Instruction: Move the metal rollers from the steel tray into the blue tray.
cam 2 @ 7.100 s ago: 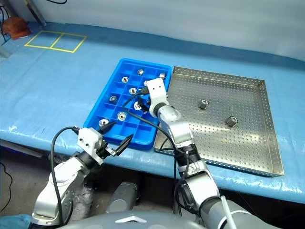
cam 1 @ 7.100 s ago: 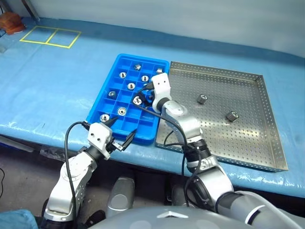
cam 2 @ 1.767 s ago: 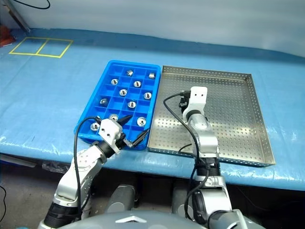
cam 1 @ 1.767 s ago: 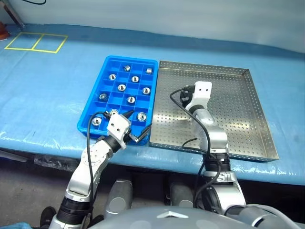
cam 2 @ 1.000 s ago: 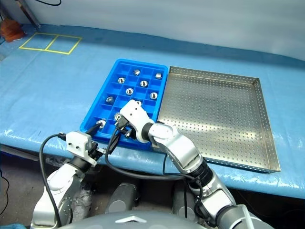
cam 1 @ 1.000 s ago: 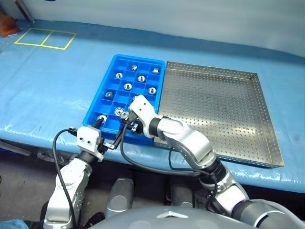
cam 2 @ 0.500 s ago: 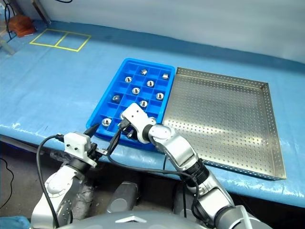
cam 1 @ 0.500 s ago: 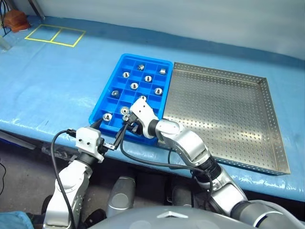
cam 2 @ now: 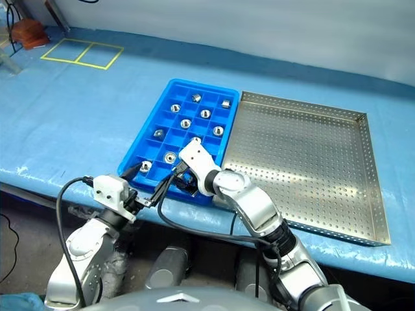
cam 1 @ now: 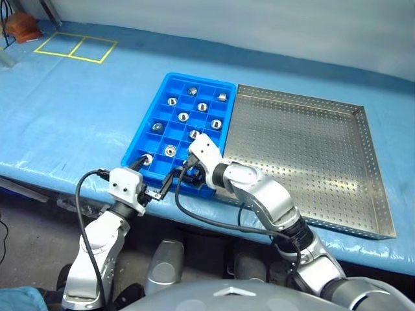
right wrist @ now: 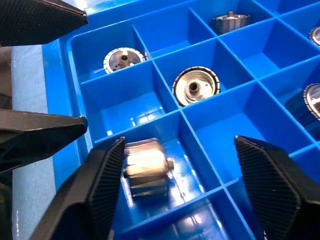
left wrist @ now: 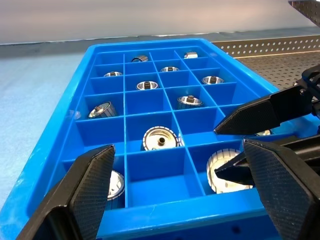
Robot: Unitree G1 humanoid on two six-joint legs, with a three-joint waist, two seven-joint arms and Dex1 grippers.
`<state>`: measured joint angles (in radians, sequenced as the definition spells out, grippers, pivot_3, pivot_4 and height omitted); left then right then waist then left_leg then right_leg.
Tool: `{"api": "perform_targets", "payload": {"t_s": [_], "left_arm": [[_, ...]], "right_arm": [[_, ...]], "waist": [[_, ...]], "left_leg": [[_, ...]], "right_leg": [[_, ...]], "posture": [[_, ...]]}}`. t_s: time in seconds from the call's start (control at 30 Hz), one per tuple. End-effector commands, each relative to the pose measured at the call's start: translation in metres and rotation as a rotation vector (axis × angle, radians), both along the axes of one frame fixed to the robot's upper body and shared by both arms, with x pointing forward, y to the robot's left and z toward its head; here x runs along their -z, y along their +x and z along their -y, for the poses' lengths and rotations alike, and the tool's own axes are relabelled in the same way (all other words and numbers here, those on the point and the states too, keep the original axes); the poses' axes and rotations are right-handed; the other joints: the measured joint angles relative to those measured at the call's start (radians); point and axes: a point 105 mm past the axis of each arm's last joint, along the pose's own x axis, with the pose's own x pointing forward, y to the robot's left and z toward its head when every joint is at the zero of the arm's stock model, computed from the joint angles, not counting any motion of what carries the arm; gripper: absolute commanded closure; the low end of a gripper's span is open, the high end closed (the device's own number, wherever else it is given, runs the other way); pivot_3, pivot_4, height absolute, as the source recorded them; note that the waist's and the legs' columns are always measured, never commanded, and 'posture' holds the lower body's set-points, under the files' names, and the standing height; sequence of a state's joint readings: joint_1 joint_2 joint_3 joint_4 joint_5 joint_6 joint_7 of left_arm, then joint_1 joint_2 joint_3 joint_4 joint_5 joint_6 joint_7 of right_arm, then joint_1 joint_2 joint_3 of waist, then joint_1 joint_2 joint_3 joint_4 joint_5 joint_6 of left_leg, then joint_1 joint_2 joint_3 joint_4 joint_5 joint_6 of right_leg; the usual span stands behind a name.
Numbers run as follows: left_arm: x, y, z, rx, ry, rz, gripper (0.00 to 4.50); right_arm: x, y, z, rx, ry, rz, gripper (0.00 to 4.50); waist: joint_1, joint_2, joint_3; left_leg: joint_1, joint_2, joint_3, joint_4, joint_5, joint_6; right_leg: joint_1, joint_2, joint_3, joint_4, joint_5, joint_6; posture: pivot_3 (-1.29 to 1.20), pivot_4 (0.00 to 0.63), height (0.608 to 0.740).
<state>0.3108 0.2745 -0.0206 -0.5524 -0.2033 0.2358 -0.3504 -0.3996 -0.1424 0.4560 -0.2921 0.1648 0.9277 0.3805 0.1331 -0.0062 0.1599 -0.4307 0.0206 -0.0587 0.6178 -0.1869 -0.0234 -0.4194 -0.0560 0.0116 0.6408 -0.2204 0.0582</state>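
The blue tray (cam 1: 150,141) lies on the table with several metal rollers (cam 1: 170,151) in its compartments. My right gripper (right wrist: 179,144) is open over the tray's near row. A roller (right wrist: 145,167) lies on its side in the compartment below it, free of both fingers. My left gripper (cam 1: 157,172) is open at the tray's near edge, level and holding nothing, with its fingers (right wrist: 40,132) close beside the right gripper (cam 1: 187,176). The steel tray (cam 1: 305,155) lies against the blue tray's right side, its dotted floor bare.
A blue cover spreads over the table (cam 1: 78,116), whose front edge runs just below both trays. Yellow taped squares (cam 1: 74,46) mark the far left. A brown object (cam 1: 16,26) sits at the far left corner. Black cables loop from both wrists.
My right gripper has opened over the blue tray's near row, and the roller now lies in the compartment. The left gripper has stayed open at the tray's edge.
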Motion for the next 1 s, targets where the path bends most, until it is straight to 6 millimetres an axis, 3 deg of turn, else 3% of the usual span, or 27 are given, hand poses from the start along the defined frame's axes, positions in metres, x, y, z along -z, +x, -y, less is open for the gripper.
{"api": "perform_targets", "payload": {"t_s": [0.03, 0.27, 0.47, 0.63, 0.8, 1.0], "left_arm": [[-0.008, 0.001, 0.002, 0.017, -0.005, 0.028, 0.0], [-0.018, 0.014, 0.004, 0.03, -0.026, 0.071, 0.0], [-0.034, 0.041, 0.0, -0.047, -0.084, 0.136, 0.0], [-0.039, 0.063, -0.011, -0.158, -0.135, 0.14, 0.0], [-0.033, 0.078, -0.03, -0.295, -0.105, 0.129, 0.0], [-0.03, 0.084, -0.053, -0.444, -0.074, 0.179, 0.0]], "right_arm": [[0.003, -0.009, -0.004, -0.02, 0.011, -0.026, 0.04], [-0.044, 0.013, 0.017, 0.156, 0.175, 0.178, 0.04], [-0.066, 0.041, 0.072, 0.462, 0.27, 0.312, 0.04], [-0.061, 0.049, 0.124, 0.735, 0.308, 0.347, 0.04], [-0.043, 0.038, 0.181, 1.013, 0.254, 0.4, 0.04], [-0.02, 0.016, 0.216, 1.201, 0.218, 0.376, 0.04]], "waist": [[-0.004, 0.0, 0.0], [-0.014, 0.0, 0.0], [-0.04, 0.0, 0.0], [-0.07, 0.0, 0.0], [-0.102, 0.0, 0.0], [-0.131, 0.0, 0.0]], "left_leg": [[0.0, 0.0, 0.0, 0.0, 0.0, 0.0], [0.0, 0.0, -0.001, 0.0, 0.0, 0.0], [0.001, 0.0, 0.0, 0.004, 0.0, 0.0], [0.001, 0.0, -0.001, 0.004, 0.0, 0.0], [0.001, 0.0, -0.001, 0.003, 0.0, 0.0], [0.003, 0.0, -0.001, 0.004, 0.0, 0.0]], "right_leg": [[0.001, 0.0, 0.0, 0.0, 0.0, 0.0], [0.001, 0.0, 0.0, 0.0, -0.001, -0.001], [0.004, 0.0, 0.0, 0.001, 0.0, 0.001], [0.004, 0.001, 0.0, 0.001, 0.001, 0.002], [0.005, 0.001, 0.001, 0.001, 0.001, 0.002], [0.005, 0.001, 0.002, 0.002, 0.001, 0.002]], "posture": [[0.29, 0.15, 0.74], [0.23, 0.15, 0.74], [0.15, 0.15, 0.74], [0.11, 0.15, 0.74], [0.05, 0.15, 0.74], [0.03, 0.15, 0.74]]}}
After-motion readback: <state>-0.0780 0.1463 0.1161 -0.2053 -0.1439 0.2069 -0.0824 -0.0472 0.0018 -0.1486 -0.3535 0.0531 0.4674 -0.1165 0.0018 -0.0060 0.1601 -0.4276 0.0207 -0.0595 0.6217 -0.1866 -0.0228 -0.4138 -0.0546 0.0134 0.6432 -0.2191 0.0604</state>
